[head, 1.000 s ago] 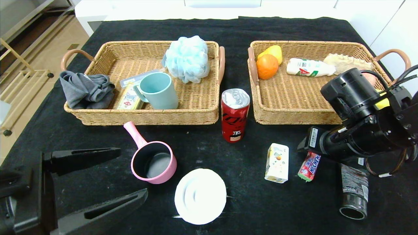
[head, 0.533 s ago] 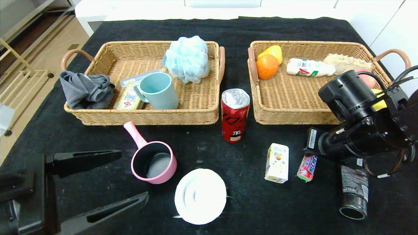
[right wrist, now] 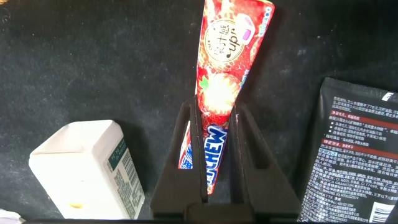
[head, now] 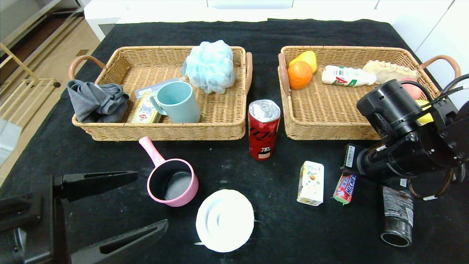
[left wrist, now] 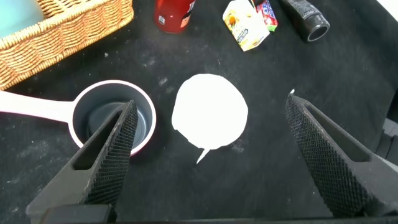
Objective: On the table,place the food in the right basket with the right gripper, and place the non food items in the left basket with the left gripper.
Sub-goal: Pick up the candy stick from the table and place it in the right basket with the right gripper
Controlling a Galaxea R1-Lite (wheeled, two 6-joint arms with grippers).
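My right gripper [right wrist: 214, 107] is shut on the red-green Hi-Chew candy stick [right wrist: 224, 74], which lies on the black table [head: 256, 172] in front of the right basket [head: 322, 131]. Its wrist [head: 388, 161] covers the fingers in the head view. The white-yellow carton [head: 310, 182] lies just left of the candy [head: 344, 189], and the black tube [head: 397, 216] just right. The red soda can [head: 263, 130] stands between the baskets. My left gripper [head: 150, 200] is open at the near left, by the pink pot [head: 172, 183] and the white disc [head: 224, 220], short of the left basket [head: 165, 132].
The left basket holds a teal mug [head: 177, 102], a grey cloth [head: 97, 101], a blue bath pouf [head: 210, 66] and small packets. The right basket holds an orange [head: 299, 74], a yellow fruit, a white bottle [head: 348, 76] and other food.
The right wrist has shifted slightly toward the near right, and the candy stick has turned a little with it. The left gripper has crept slightly toward the near right.
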